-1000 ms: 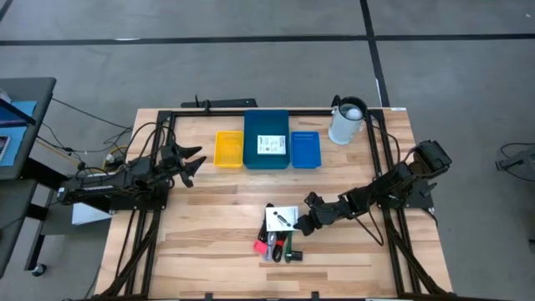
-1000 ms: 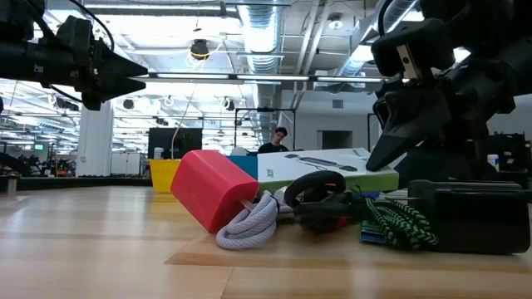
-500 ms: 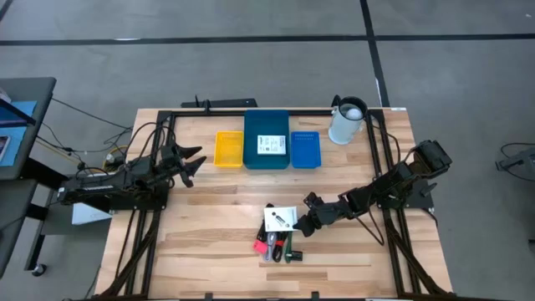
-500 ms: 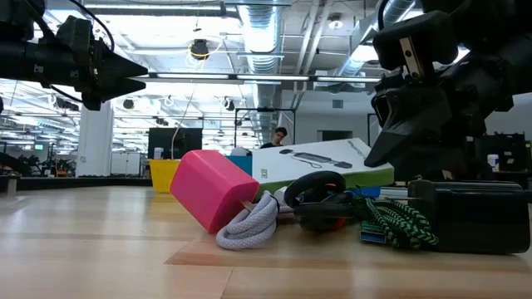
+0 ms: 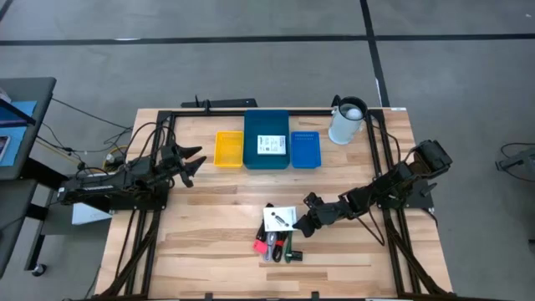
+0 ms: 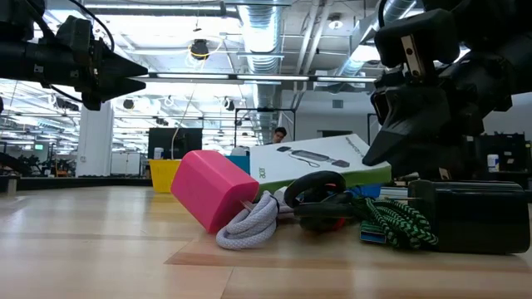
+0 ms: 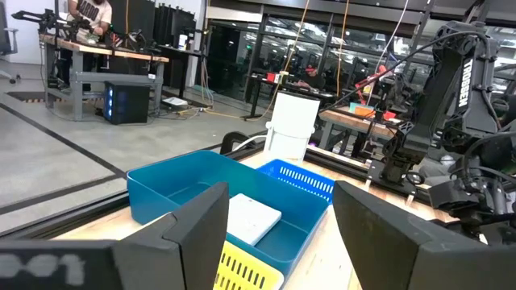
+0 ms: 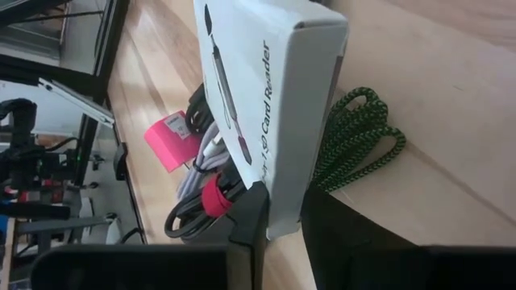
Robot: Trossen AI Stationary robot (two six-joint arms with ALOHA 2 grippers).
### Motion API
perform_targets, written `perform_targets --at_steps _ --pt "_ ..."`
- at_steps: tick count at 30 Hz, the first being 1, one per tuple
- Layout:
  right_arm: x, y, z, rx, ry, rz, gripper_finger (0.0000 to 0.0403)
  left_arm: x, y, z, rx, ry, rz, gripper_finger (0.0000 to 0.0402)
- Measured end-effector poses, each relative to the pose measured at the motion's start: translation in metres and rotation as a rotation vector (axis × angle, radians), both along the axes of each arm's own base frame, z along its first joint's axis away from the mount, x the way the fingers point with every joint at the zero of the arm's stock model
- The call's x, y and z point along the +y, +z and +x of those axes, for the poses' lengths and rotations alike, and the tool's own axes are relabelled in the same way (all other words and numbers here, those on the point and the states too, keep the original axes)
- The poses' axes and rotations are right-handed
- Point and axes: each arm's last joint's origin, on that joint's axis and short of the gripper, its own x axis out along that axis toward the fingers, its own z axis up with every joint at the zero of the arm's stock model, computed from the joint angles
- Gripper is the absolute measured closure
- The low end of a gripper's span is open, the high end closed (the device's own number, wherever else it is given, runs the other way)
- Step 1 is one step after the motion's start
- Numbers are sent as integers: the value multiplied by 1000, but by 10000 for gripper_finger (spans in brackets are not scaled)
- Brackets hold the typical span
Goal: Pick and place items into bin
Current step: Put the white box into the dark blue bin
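My right gripper (image 5: 299, 224) is shut on a white "Card Reader" box (image 5: 281, 219) with black print and a green side (image 6: 320, 163) at the top of a pile at the table's near middle. The pile holds a pink block (image 6: 212, 199), a white cord (image 6: 253, 226), black cables (image 6: 320, 199), a green-and-black braided cable (image 8: 355, 137) and a black box (image 6: 465, 214). My left gripper (image 5: 191, 160) waits open and empty at the table's left, clear of the table. A second white card (image 5: 270, 145) lies in the dark blue bin (image 5: 267, 159). My right gripper pinches the white box at one end edge (image 8: 278, 211) between its two fingers (image 8: 248, 225), which come slanting from the table's right. The box is tilted, the held end raised (image 6: 359, 149), and its other end rests on the pile.
A yellow bin (image 5: 228, 149), the dark blue bin and a blue basket (image 5: 305, 149) stand in a row at the far middle. A white pitcher (image 5: 347, 122) stands at the far right. Black frame rails run along the table's sides.
My right gripper has gone up a little with the white box. The box's held end has risen and the box has tipped steeper, while its other end has stayed on the pile.
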Motion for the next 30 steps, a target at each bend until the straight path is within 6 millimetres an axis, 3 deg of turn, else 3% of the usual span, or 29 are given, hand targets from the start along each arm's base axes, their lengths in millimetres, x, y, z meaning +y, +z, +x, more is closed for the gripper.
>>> perform_targets --at_steps 11,15,21,30 --pt "-5 32 -5 -111 -3 -73 341 0 0 0 0 0 0 189" --pt "-16 48 -5 -181 -17 -113 342 0 0 0 0 0 0 189" --pt "-53 70 0 -270 -38 -184 342 0 0 0 0 0 0 189" --pt "-134 86 9 -300 30 -198 342 0 0 0 -1 0 0 189"
